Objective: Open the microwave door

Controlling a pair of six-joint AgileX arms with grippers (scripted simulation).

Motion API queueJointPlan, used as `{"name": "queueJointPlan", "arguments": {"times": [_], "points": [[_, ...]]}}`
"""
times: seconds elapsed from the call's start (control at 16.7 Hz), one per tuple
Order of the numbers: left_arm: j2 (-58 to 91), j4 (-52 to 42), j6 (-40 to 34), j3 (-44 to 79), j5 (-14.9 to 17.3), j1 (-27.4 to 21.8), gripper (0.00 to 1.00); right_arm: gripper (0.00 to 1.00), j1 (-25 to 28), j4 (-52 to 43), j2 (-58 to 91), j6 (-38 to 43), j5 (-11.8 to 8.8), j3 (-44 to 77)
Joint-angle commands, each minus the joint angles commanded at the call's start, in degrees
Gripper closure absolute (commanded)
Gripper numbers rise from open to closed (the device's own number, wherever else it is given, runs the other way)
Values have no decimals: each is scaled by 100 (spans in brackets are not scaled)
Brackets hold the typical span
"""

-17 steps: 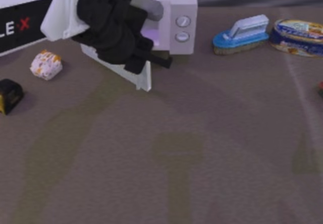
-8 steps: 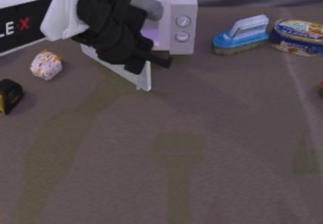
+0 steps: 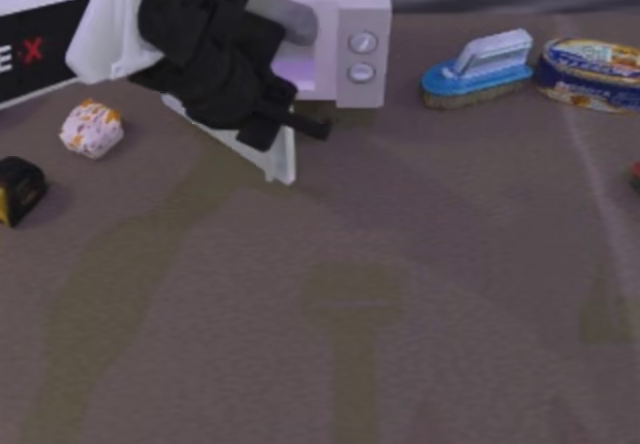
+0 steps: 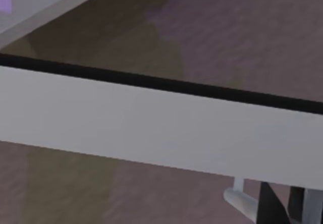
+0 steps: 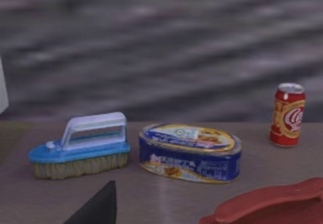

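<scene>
Microwave door (image 3: 283, 154) ajar; "X" on arm (image 3: 33, 51).

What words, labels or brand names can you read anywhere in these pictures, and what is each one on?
"E X", white E and red X, the cut-off end of a longer word: on the black panel of the left arm, top view.
White script logo on the red can: too blurred to read.
Printed label on the blue oval tin: too small to read.
Orange marks on the white wrapped packet: unreadable.
The microwave knobs: no readable markings.

Microwave (image 3: 330, 4) smooth white plastic; knobs (image 3: 362, 42) silvery; table (image 3: 400, 294) matt, mottled.
</scene>
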Motion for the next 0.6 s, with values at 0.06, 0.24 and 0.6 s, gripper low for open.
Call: {"name": "queueJointPlan", "arguments": {"times": [0.06, 0.24, 0.6], "points": [[-43, -14, 143, -97, 72, 52, 100, 0, 0, 0, 0, 0, 0, 0], [-210, 7, 515, -291, 269, 186, 100, 0, 0, 0, 0, 0, 0, 0], [-257, 30, 574, -302, 304, 206, 100, 0, 0, 0, 0, 0, 0, 0]]}}
